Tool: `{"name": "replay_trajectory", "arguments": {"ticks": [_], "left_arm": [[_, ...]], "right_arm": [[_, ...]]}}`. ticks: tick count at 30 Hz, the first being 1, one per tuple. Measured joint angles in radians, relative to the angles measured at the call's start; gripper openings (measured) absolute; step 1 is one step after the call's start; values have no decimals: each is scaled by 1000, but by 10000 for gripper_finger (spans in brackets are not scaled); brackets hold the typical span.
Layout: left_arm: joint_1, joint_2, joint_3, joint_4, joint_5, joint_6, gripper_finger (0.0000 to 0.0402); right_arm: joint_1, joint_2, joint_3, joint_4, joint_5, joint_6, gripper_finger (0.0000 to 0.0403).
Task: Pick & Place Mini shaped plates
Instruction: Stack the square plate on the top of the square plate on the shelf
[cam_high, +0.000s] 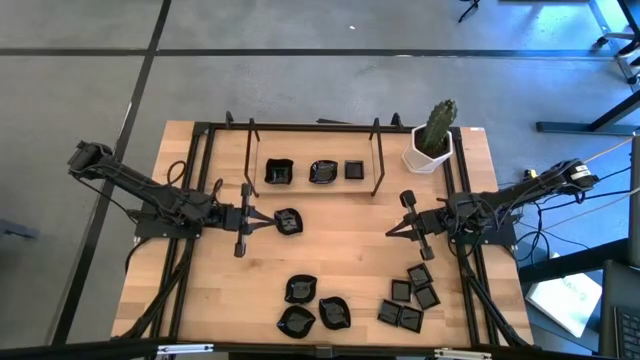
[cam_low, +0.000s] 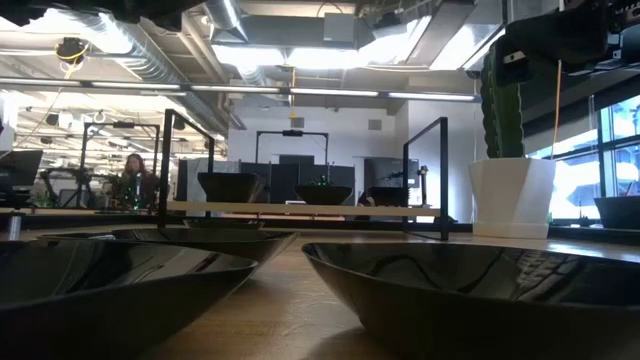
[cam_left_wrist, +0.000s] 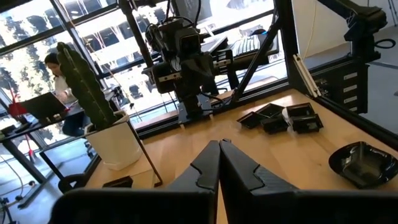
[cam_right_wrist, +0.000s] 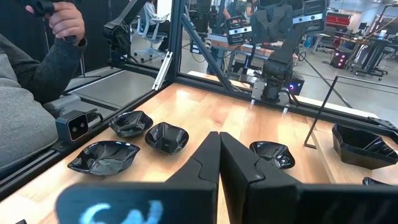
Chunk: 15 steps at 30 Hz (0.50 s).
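High view: mini shaped plates glossy black (square, wavy); left gripper, right gripper closed, empty.

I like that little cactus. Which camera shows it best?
The low view: the cactus and its white pot stand side-on, close. The high view sees it small from above; the left wrist view catches it at an angle; the right wrist view misses it.

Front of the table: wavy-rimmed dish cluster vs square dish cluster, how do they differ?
The wavy-rimmed cluster has three rounded, ruffled-edge dishes; the square cluster has five straight-sided dishes. Each wavy dish is larger than a square one. The wavy cluster lies near the front middle of the table, the square cluster toward the right arm's side. Both are glossy black and lie on bare wood.
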Motion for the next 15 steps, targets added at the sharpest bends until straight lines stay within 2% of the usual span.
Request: {"name": "replay_trajectory", "arguments": {"ticks": [15], "left_arm": [[0,0,0,8,0,1,4]], "right_arm": [[0,0,0,0,0,-4,9]]}}
